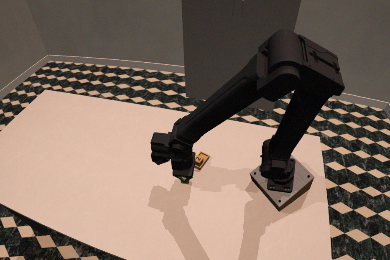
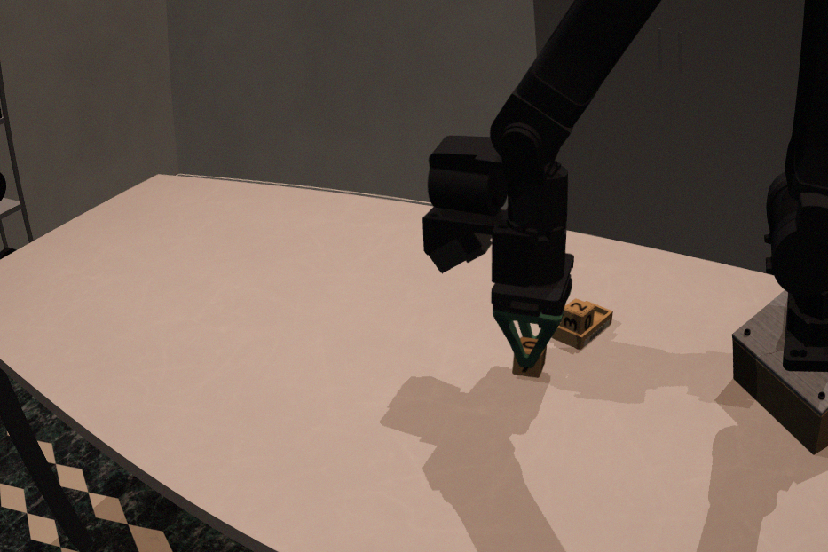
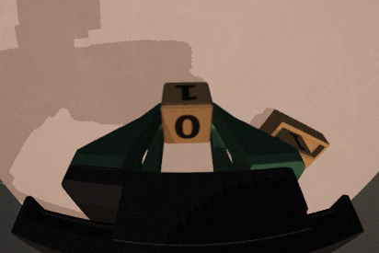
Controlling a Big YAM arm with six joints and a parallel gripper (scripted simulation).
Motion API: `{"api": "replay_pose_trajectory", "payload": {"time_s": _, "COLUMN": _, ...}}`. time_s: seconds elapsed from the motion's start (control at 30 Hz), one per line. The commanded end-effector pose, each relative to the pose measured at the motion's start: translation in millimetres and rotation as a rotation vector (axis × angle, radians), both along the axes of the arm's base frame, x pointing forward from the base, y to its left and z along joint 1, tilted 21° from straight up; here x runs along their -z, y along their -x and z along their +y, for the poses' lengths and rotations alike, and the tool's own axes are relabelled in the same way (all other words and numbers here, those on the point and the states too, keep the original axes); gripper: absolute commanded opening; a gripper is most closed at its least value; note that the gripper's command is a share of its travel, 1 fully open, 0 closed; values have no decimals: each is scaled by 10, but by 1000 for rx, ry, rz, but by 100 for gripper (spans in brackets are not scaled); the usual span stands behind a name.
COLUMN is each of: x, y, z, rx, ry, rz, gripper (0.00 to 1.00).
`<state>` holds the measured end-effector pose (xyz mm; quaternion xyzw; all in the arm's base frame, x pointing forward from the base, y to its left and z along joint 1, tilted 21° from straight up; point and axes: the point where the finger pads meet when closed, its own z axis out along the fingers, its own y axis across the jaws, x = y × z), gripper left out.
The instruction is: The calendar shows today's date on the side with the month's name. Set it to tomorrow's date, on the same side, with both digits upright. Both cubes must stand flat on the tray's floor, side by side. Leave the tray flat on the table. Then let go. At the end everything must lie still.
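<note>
My gripper (image 1: pixel 184 178) (image 2: pixel 527 358) (image 3: pixel 187 110) has its green fingers shut on a wooden cube (image 1: pixel 184 181) (image 2: pixel 530 369) (image 3: pixel 187 123). In the wrist view, one face shows a 0 and the darker face beyond it shows an inverted 1. The held cube is at or just above the table. The wooden tray (image 1: pixel 205 162) (image 2: pixel 591 337) (image 3: pixel 301 125) lies behind and right of the gripper. Another cube (image 1: pixel 199 158) (image 2: pixel 579 307) stands in its left part, with 2 on top and 3 and 0 on its visible sides. Faint lettering on the tray's wall is unreadable.
The arm's metal base block (image 1: pixel 304 180) (image 2: pixel 762 383) stands right of the tray. The arm passes above the white table (image 1: pixel 87 159) (image 2: pixel 264 338) and casts shadows around the held cube. A shelf rack (image 2: pixel 11 156) stands beyond the table at far left.
</note>
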<state>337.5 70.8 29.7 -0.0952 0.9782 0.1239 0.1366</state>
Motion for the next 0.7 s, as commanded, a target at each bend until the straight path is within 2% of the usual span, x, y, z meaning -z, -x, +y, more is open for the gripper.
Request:
{"api": "replay_pose_trajectory", "payload": {"time_s": 0.0, "x": 51, "y": 15, "z": 54, "rx": -4, "ry": 0, "rz": 10, "gripper": 26}}
{"api": "replay_pose_trajectory", "payload": {"time_s": 0.67, "x": 42, "y": 17, "z": 58, "rx": -4, "ry": 0, "rz": 6, "gripper": 26}}
